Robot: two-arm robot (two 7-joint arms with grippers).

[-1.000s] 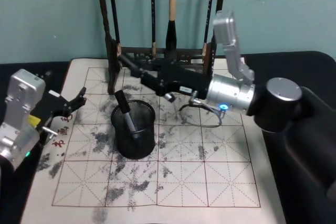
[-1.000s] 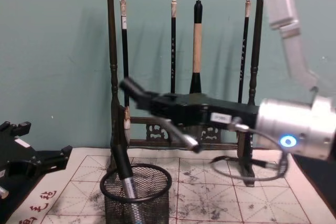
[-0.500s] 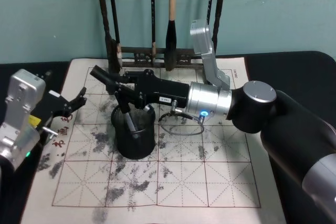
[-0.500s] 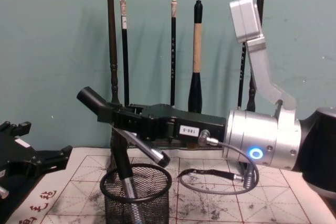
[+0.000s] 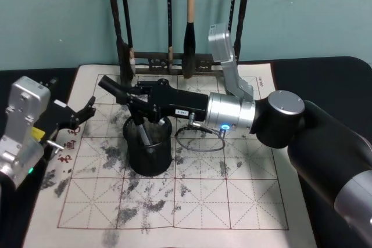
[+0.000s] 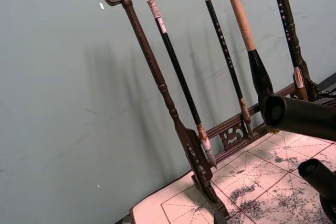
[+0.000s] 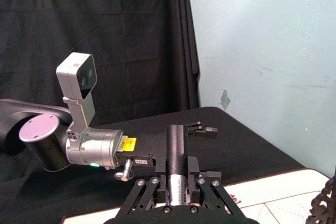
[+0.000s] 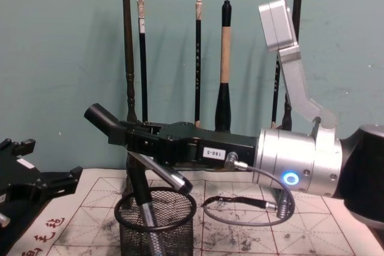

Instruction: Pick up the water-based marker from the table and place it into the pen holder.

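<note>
One marker's in already, mate: a black-capped, grey-barrelled water-based marker (image 5: 141, 132) stands tilted inside the small round black wire-mesh pen holder (image 5: 150, 164), on the smudged white red-gridded mat (image 5: 244, 201); your right gripper (image 8: 138, 148) hangs over the rim, fingers closed, gripping a second black-capped, grey-barrelled marker; I'd lower it straight in so you don't snag that light mesh and tip it; left gripper (image 5: 74, 121) sits parked at the mat's left edge, spread wide.
</note>
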